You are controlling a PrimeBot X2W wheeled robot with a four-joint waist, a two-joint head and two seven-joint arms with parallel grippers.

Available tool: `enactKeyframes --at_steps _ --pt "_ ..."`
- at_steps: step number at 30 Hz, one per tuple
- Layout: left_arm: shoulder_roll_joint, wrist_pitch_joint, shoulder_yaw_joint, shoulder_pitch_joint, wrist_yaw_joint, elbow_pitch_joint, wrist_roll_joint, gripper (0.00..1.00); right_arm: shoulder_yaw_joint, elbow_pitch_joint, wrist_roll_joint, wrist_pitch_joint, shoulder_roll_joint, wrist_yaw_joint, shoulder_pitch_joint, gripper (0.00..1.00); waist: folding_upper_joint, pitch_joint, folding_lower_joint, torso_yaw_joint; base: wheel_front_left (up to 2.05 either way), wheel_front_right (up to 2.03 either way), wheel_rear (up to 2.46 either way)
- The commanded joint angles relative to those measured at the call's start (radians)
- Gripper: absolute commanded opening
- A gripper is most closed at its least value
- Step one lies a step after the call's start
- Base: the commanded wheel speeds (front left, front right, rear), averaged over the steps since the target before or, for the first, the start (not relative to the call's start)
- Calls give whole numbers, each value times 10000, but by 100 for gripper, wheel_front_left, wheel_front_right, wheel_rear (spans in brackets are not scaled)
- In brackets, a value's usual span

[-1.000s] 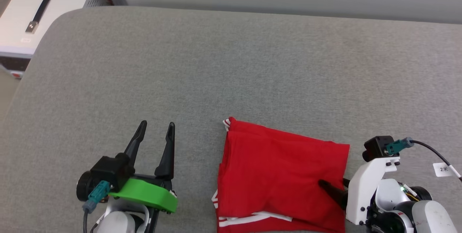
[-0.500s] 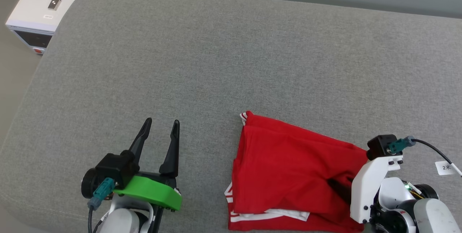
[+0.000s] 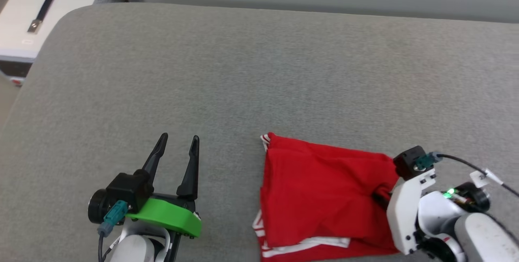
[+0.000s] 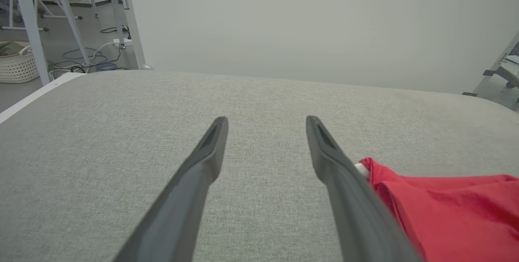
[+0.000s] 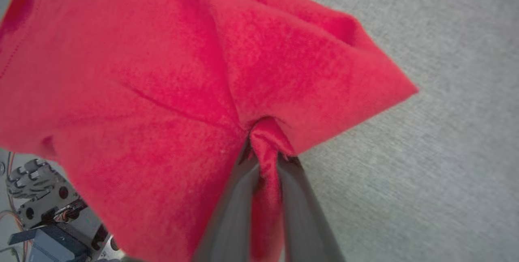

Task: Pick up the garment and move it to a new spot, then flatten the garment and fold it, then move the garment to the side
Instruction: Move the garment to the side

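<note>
Left gripper (image 3: 179, 137): two long dark grey fingers tapering to narrow tips, with a shallow recess near each tip. Behind them are a black camera housing (image 3: 121, 191) with a round barrel, a teal plug (image 3: 111, 215) trailing a dark cable, and a bright green curved plastic bracket (image 3: 166, 217) over a white wrist shell (image 3: 134, 250).

Right gripper (image 5: 266, 156): same dark fingers. White angular bracket (image 3: 405, 213) with dark screws, black camera block (image 3: 408, 160), teal connector (image 3: 425, 160), thin black cable (image 3: 446, 156) carrying a white tag (image 3: 480, 176), small green light (image 3: 448, 192), pale grey rounded forearm (image 3: 482, 237).
</note>
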Motion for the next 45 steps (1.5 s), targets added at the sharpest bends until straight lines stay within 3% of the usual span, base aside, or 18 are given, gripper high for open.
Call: enactKeyframes --at_steps 1,9,14,20,31,39,44,45 --pt "26 -57 -40 29 -31 -24 37 100 108 -174 -46 -93 -476 -9 -278 0 -1 -137 0 -596 0 0 0" --pt "-41 -57 -639 -296 -31 -388 187 100 1204 -930 -57 -635 -3476 -9 -1347 0 -1 377 0 -1854 0 0 0" --pt "69 -57 -1258 -841 -31 -484 341 100 1327 -664 239 -1371 -5269 -9 -1807 0 -1 1079 0 -2641 0 0 0" --pt "411 -57 -1670 -1801 -31 -830 526 100 1124 187 266 -2484 -6482 -9 -2307 0 -1 2251 0 -3300 0 0 0" --pt "939 -57 -2415 -3343 -31 -1631 743 100 289 3015 261 -5308 -6840 -9 -3603 0 -1 4027 0 -3766 0 0 0" --pt "1170 142 -2722 -3957 -6 -2486 1106 100 -46 5285 -3 -6530 -6803 -9 -4874 0 -1 4800 0 -3442 0 0 0" --pt "1152 135 -2723 -3930 98 -2574 1071 100 129 5989 -37 -6759 -6783 -9 -5267 0 -1 4789 0 -3222 0 0 0" --pt "1140 124 -2718 -3907 122 -2569 1053 100 168 6109 -37 -6805 -6762 -9 -5345 73 -1 4755 0 -3184 0 0 0"
